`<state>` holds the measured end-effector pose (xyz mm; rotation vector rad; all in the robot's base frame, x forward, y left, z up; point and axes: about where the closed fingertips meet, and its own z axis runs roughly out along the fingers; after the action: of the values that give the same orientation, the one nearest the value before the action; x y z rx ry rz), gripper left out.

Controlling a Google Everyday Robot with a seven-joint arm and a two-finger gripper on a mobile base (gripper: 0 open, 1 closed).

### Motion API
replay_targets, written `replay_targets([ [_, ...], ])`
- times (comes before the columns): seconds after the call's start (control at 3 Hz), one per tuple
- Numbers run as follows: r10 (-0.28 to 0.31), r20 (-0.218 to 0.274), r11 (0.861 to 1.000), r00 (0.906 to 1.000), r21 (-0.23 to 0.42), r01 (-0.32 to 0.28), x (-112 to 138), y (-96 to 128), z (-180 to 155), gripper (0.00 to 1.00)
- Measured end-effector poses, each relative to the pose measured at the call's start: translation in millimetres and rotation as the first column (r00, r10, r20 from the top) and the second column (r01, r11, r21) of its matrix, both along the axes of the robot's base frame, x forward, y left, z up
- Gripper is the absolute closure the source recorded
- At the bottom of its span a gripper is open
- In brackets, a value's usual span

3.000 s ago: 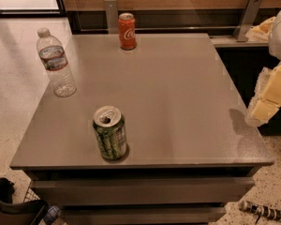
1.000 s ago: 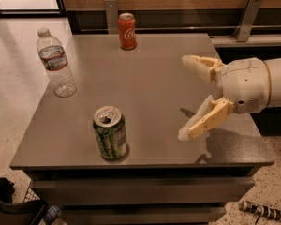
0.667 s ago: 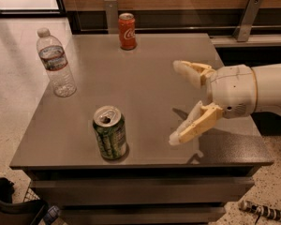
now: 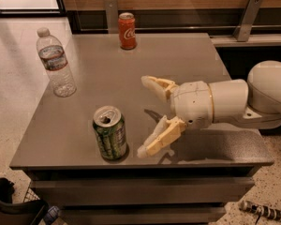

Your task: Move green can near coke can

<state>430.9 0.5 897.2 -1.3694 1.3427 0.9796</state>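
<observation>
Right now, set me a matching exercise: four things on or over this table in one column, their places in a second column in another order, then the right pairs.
Column one
1. green can
2. coke can
3. water bottle
4. end effector

Column two
A. upright at the far edge of the table
B. over the table, just right of the green can, open and not touching it
C. upright near the front edge
D. upright on the left side, cap on

Pairs: 1-C, 2-A, 3-D, 4-B
</observation>
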Motion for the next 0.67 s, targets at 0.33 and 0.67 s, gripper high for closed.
replay_targets([
  [0.33,0.057,-0.035,0.998,0.9977,0.014,-0.057,-8,32,-16,0.00],
  [0.67,0.095,-0.064,0.995,0.9934,0.030,-0.094,-17,54,-25,0.00],
])
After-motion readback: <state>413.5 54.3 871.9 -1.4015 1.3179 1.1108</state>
